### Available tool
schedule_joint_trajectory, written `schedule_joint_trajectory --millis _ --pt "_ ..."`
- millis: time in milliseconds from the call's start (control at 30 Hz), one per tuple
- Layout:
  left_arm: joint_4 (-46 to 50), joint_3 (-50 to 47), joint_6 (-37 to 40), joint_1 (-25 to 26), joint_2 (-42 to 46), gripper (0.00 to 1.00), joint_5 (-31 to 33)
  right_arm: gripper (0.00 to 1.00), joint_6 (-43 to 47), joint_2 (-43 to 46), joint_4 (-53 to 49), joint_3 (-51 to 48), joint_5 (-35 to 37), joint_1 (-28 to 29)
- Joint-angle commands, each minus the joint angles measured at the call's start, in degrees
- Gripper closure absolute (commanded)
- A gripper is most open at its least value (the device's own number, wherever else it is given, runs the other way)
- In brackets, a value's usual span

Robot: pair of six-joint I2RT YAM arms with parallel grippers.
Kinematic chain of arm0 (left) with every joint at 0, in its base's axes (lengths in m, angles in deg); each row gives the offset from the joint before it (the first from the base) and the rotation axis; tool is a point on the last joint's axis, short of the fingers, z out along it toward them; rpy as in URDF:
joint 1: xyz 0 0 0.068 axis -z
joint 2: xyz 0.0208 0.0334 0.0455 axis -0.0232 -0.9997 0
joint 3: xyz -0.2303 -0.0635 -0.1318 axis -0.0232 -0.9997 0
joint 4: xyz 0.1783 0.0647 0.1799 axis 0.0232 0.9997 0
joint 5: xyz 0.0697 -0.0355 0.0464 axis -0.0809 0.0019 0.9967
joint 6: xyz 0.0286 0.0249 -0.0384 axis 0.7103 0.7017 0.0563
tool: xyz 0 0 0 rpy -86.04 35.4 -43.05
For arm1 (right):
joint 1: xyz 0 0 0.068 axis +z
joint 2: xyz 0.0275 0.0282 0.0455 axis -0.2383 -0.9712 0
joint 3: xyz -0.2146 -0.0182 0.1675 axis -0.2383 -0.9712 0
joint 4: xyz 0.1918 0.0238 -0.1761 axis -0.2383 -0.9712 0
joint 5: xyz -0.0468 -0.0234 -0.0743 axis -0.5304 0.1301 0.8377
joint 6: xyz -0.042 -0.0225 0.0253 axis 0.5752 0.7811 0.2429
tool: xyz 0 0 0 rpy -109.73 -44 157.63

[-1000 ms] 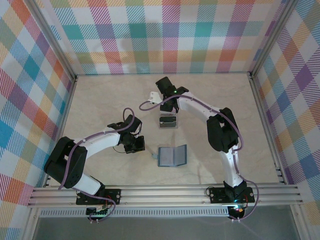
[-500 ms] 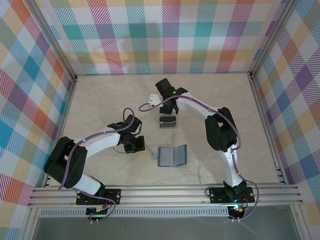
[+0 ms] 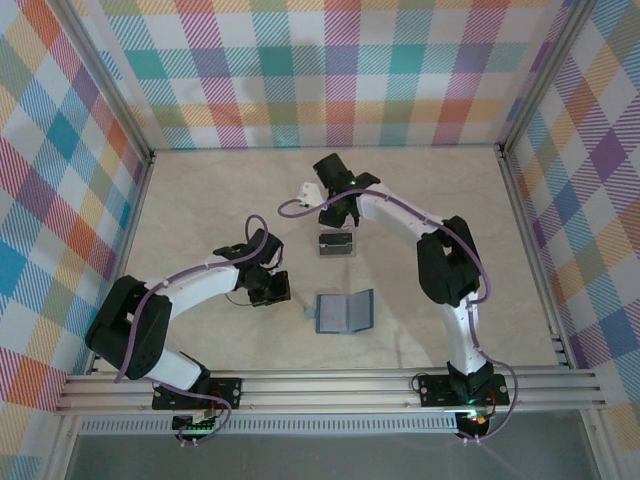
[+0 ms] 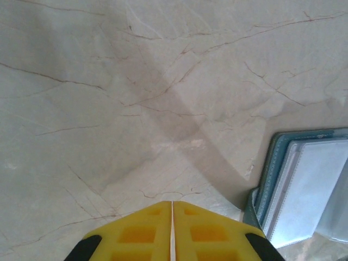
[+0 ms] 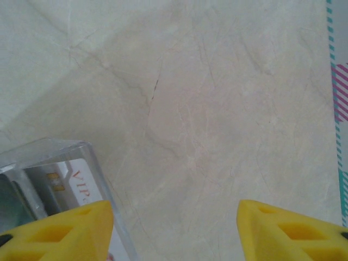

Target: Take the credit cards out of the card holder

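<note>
While holder [image 3: 343, 311] is lying open on tabletop [image 3: 200, 210], clear box [image 3: 335, 243] is holding VIP card [image 5: 75, 182], right hand [image 5: 174, 209] hovering released at its edge, left hand [image 4: 172, 209] clenched beside holder.

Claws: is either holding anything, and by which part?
Nothing is held. The left claw is shut empty, fingers pressed together beside the card holder. The right claw is open over the table, a clear case next to one finger.

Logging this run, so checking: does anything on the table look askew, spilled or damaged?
Nothing stands out. The card holder lies open and flat on the table; the clear plastic case beyond it looks intact, and nothing is spilled.
</note>
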Motion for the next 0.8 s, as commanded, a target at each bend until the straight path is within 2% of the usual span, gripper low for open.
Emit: schedule_joint_trajectory --millis 0,267,433,600,767 --pt "0.0 0.1 -0.5 -0.7 1.7 0.90 -2.4 0.39 -11.9 5.3 -4.0 -0.3 -4.4 -0.1" --pt "-1.0 2.9 -1.1 2.0 0.8 0.89 -4.4 0.42 -41.6 17.7 -0.6 -13.9 -14.7 0.1" --pt "2.7 6.7 -0.1 5.2 -0.5 0.80 -1.6 0.47 -58.0 24.3 -0.3 -22.1 -20.9 0.2" --pt "6.6 9.1 1.2 7.5 -3.2 0.70 1.1 0.49 -69.9 29.1 -0.4 -28.5 -25.4 0.2" --pt "9.0 9.4 1.8 8.7 -5.2 0.63 3.7 0.50 -77.4 32.5 1.1 -35.1 -29.6 0.7"
